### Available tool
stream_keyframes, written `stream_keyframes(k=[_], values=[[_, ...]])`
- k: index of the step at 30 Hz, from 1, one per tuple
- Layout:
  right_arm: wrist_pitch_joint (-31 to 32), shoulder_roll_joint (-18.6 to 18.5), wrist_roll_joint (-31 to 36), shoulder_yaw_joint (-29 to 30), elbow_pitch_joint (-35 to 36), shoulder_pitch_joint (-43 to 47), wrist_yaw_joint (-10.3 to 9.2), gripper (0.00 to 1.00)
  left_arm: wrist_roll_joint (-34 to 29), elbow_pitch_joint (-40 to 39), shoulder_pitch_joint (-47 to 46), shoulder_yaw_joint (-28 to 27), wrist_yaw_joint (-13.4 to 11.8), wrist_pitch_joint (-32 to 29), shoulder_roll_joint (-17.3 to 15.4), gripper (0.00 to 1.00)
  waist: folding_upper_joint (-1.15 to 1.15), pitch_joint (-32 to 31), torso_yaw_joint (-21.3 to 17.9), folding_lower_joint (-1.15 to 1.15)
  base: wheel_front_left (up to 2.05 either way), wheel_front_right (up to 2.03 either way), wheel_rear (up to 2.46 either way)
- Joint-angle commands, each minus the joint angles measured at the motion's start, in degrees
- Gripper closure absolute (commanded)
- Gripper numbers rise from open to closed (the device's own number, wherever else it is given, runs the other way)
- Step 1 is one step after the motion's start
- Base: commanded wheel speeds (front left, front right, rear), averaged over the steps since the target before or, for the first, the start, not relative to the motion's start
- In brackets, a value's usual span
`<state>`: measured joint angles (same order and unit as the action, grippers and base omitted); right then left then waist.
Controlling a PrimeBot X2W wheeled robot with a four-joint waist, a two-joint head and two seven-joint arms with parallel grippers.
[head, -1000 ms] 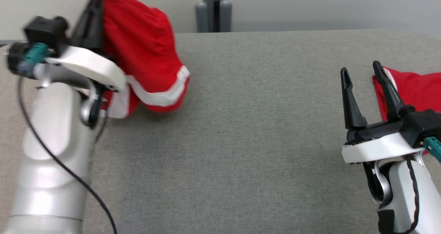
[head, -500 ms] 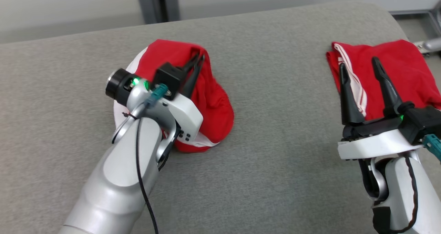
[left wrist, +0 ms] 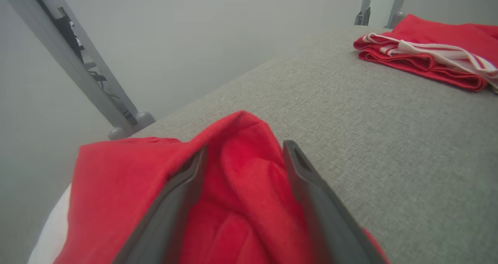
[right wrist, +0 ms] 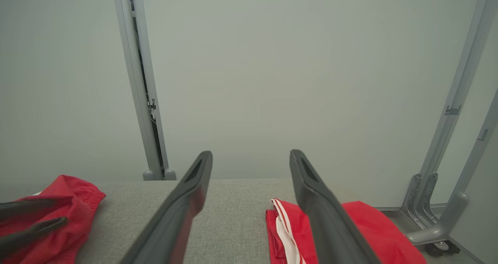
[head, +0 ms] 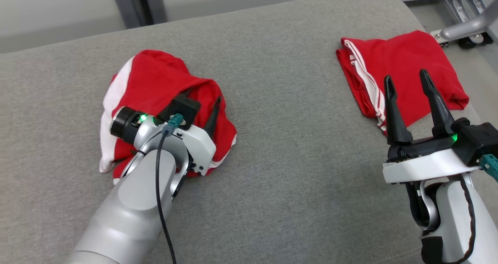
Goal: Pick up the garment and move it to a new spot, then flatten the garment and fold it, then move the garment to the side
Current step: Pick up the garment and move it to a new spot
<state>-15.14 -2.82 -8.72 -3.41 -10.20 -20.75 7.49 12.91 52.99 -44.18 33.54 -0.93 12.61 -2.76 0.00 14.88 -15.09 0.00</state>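
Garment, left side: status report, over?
Left pincer open, astride garment, crumpled on table. Right pincer open, empty. Second garment folded at right, well apart.

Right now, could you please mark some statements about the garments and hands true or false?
The crumpled red garment with white trim lies on the grey fabric surface. True.
The left hand is well clear of that garment. False: it is open with red cloth bunched inside it.
The right hand is shut on the folded red garment with white stripes. False: it is open and holds nothing.
The folded garment lies on the robot's right side. True.
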Motion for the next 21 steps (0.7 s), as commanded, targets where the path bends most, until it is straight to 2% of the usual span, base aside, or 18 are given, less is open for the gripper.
stream_keyframes(k=[1, 8, 12, 17, 21], values=[[-0.1, -0.24, 0.56, 0.34, -0.16, 0.38, 0.01, 0.0, 0.95, 0.14, -1.19, -0.48, -0.42, 0.83, -0.28, 0.0, 0.0, -1.37, 1.7, 0.0, 0.0, 0.0, 0.0], [-0.1, -0.27, 2.54, 1.29, -0.78, 2.14, 0.01, 0.0, 3.88, -2.83, -0.24, -2.28, -1.39, 2.45, -0.36, 0.0, 0.0, -5.42, 7.92, 0.0, 0.0, 0.0, 0.0], [-0.1, -0.28, 3.22, 1.41, -1.02, 2.91, 0.01, 0.0, 4.16, -7.14, 1.09, -4.54, -2.76, 2.49, -2.09, 0.0, 0.0, -6.76, 10.33, 0.0, 0.0, 0.0, 0.0], [-0.1, -0.28, 3.93, 1.79, -1.53, 4.41, 0.0, 0.0, 1.87, -18.69, 7.64, -8.81, -6.39, 2.52, -5.94, 0.0, 0.0, -8.63, 13.74, 0.0, 0.0, 0.0, 0.0], [-0.1, -0.39, 3.77, 1.32, -2.93, 6.02, 0.01, 0.0, 1.27, -25.65, 16.21, -12.59, -7.22, 2.48, -7.61, 0.0, 0.0, -10.29, 15.77, 0.0, 0.0, 0.0, 0.0]])
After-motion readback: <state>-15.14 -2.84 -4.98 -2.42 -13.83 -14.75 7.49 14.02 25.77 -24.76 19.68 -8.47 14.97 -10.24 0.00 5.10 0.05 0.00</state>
